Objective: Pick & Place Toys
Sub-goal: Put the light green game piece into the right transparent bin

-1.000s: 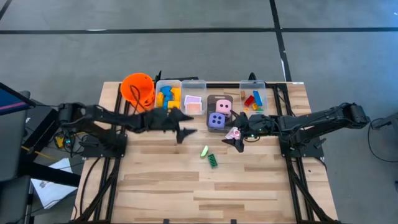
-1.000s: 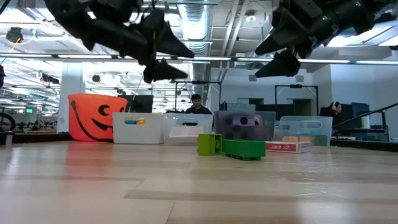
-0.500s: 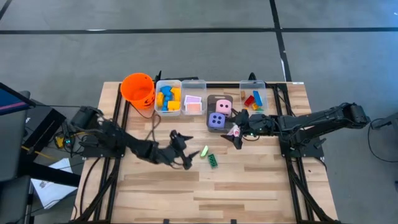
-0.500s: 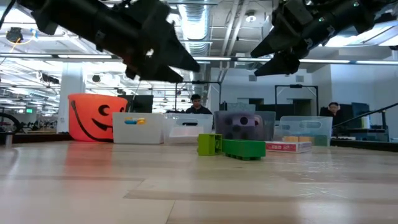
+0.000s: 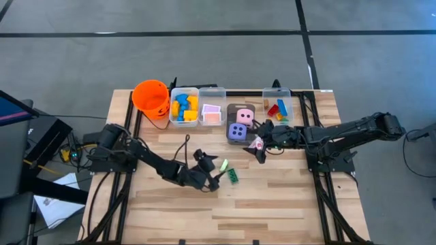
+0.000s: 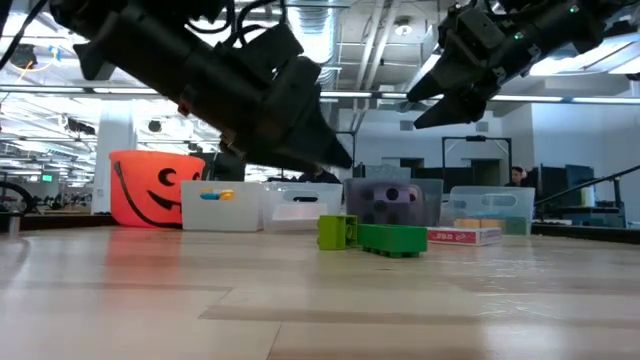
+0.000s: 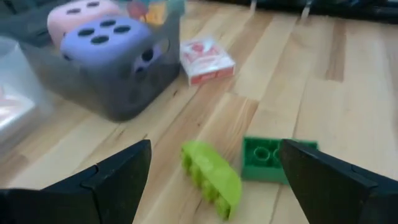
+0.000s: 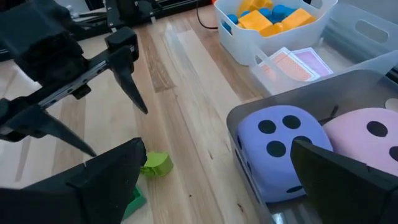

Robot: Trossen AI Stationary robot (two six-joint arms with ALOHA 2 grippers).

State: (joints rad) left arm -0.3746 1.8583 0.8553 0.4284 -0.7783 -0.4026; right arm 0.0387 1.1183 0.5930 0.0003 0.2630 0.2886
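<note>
A light-green block (image 5: pixel 223 165) and a dark-green block (image 5: pixel 234 175) lie on the table's middle; both show in the low view (image 6: pixel 338 231) (image 6: pixel 392 239). My left gripper (image 5: pixel 215 177) is open and empty, hovering just left of and above them; in its wrist view the fingers (image 7: pixel 214 144) stand either side of the light-green block (image 7: pixel 211 177). A pink-and-white card (image 5: pixel 255 144) lies on the table beside the dice bin. My right gripper (image 5: pixel 260 151) is open and empty above that card. The purple die (image 5: pixel 237 132) and the pink die (image 5: pixel 244 117) sit in a grey bin.
Along the far side stand an orange bucket (image 5: pixel 151 96), a bin of blue and yellow blocks (image 5: pixel 184 107), a bin of cards (image 5: pixel 212 110), the dice bin (image 5: pixel 229 114) and a bin of red, orange and green blocks (image 5: pixel 277 107). Bare wood lies toward the near edge.
My left gripper has swung from in front of the far bins toward the table's near edge and right, coming down close to the two green blocks. My right gripper has kept its place above the card. The blocks and the card have not moved.
</note>
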